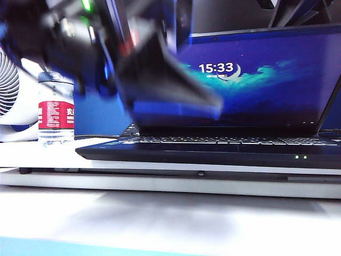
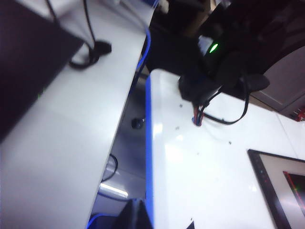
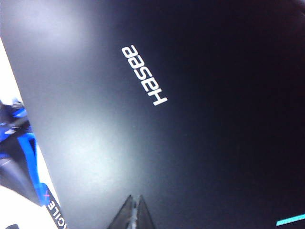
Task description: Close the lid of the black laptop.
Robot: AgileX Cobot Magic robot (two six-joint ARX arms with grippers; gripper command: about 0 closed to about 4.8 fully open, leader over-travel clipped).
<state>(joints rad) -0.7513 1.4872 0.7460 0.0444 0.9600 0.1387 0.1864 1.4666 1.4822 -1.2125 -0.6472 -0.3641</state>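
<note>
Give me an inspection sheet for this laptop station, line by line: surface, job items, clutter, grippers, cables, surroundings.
Surface: white table, glossy, laptop set on a raised white slab.
Job's things: black laptop open; lid upright, screen lit with a clock; its dark outer shell with the Hasee logo fills the right wrist view.
Clutter: water bottle with red label, standing left of the laptop.
Grippers: right gripper close to the lid's outer shell, fingertips together, contact unclear; left gripper above the table, shut and empty. Its blurred dark arm crosses in front of the screen.
Cables: black cable on a neighbouring white surface; blue cable in the gap.
Surroundings: white fan at far left.
</note>
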